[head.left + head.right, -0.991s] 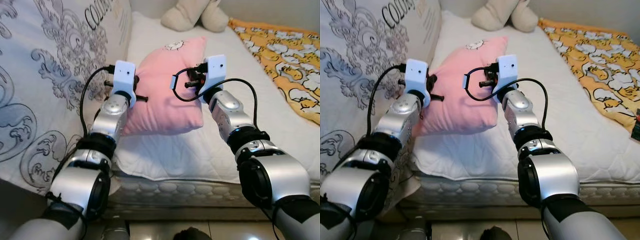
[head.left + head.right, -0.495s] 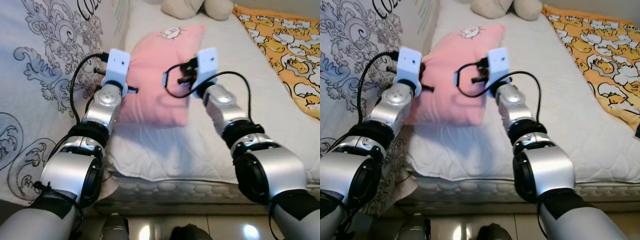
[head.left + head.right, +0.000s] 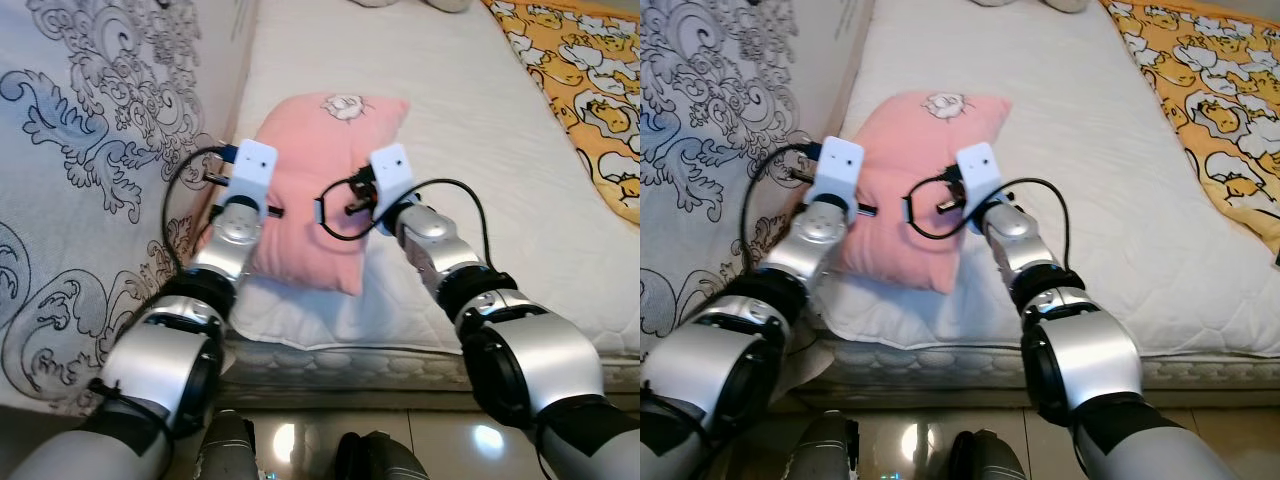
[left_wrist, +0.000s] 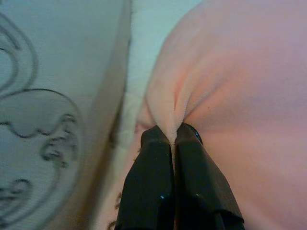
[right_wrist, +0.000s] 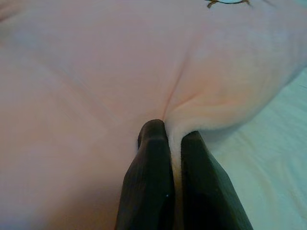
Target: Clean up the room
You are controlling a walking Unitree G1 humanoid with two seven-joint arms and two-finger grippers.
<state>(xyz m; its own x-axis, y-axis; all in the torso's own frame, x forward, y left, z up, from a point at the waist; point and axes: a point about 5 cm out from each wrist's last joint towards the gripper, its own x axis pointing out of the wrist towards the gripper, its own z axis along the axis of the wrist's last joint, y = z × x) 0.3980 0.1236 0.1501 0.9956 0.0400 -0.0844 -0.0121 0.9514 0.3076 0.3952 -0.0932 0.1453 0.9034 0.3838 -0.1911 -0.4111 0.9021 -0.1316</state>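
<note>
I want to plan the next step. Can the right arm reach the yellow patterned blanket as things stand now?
Probably not now: the right gripper is shut on the pink pillow, and the yellow blanket lies apart, across the white mattress.

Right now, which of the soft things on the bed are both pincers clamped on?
The pink pillow: left pincer and right pincer each pinch a fold of it. The orange blanket lies untouched.

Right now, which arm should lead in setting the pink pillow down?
Neither alone. The left gripper pinches the soft pink pillow at its edge by the patterned quilt; the right gripper pinches the opposite edge.
</note>
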